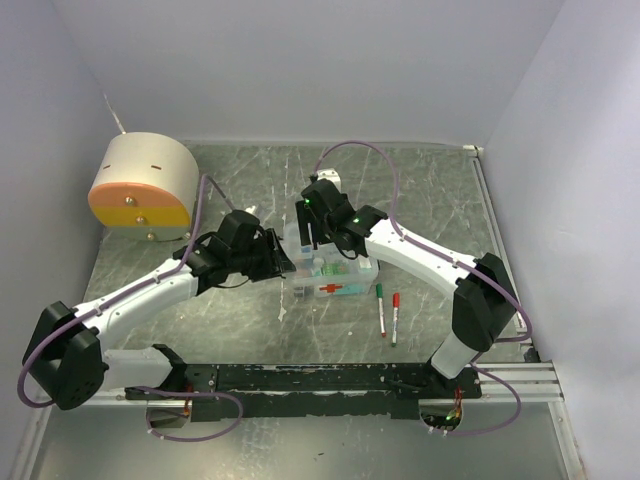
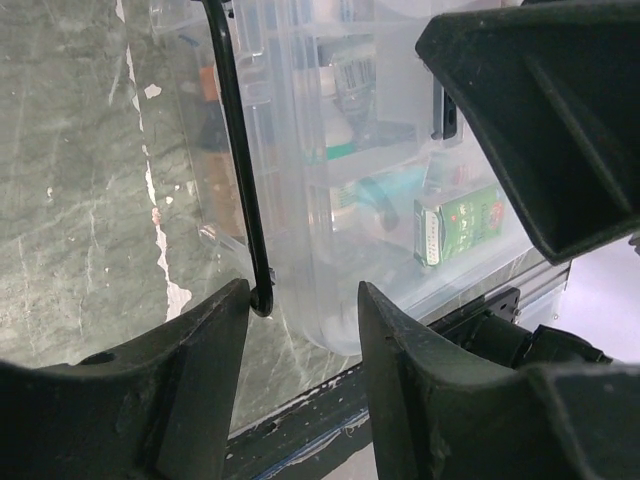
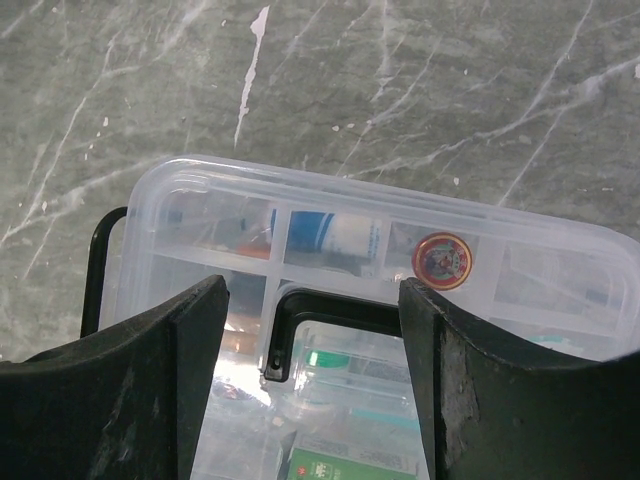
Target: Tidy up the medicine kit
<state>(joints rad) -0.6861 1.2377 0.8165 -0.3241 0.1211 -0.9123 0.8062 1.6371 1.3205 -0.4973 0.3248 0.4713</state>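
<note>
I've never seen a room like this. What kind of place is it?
Probably a robot lab's test booth: two robot arms bolted to a rail, plain white walls around a marbled table, and a medicine kit set out.

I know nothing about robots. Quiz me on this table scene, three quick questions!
1. True or false: a red-capped marker lies outside the medicine kit.
2. What stands far left in the top view? A. beige-and-orange drum B. bottle C. bowl
3. Fill in: the right gripper hangs open above the kit's black ____.
Key: 1 true; 2 A; 3 handle.
</note>
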